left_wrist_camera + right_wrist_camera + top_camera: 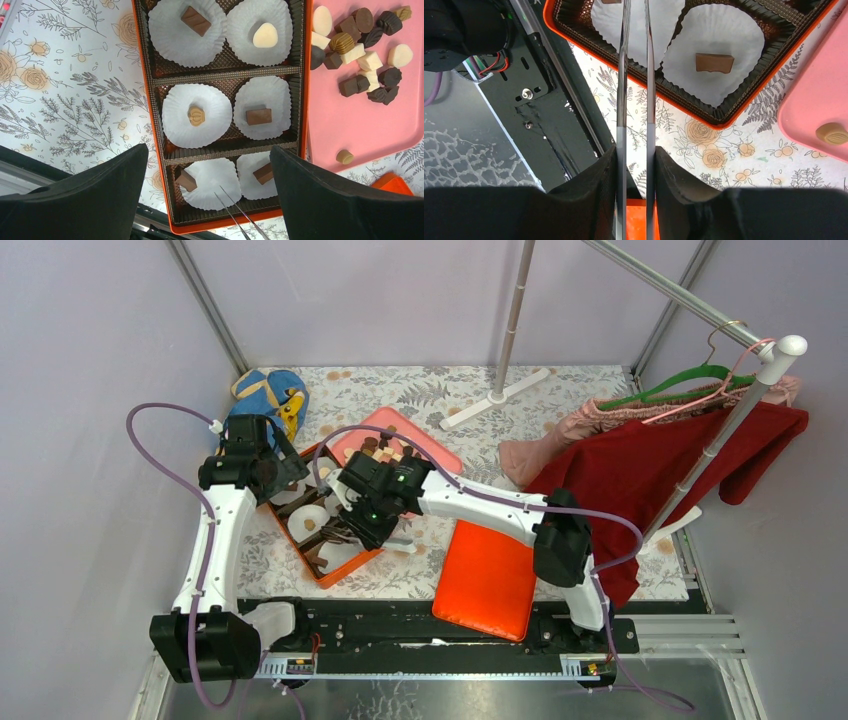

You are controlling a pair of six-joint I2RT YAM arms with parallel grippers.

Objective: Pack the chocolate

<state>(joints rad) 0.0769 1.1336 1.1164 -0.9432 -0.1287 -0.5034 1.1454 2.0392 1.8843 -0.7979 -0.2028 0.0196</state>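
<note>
Both bent down over the box [226, 76]: left gripper [207, 150] spread wide, right gripper [635, 152] clamping tweezers [623, 75]

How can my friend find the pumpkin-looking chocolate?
Find the orange box of white paper cups beside the pink tray. In the left wrist view, look in the middle row's left cup. The chocolate there is tan and ribbed like a pumpkin; the others in the box are plain brown blocks or a smooth cream piece.

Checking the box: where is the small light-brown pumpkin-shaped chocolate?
Left wrist view: the light-brown pumpkin-shaped chocolate lies on a white paper liner in the orange box, middle row, image-left of a brown rectangular chocolate.
</note>
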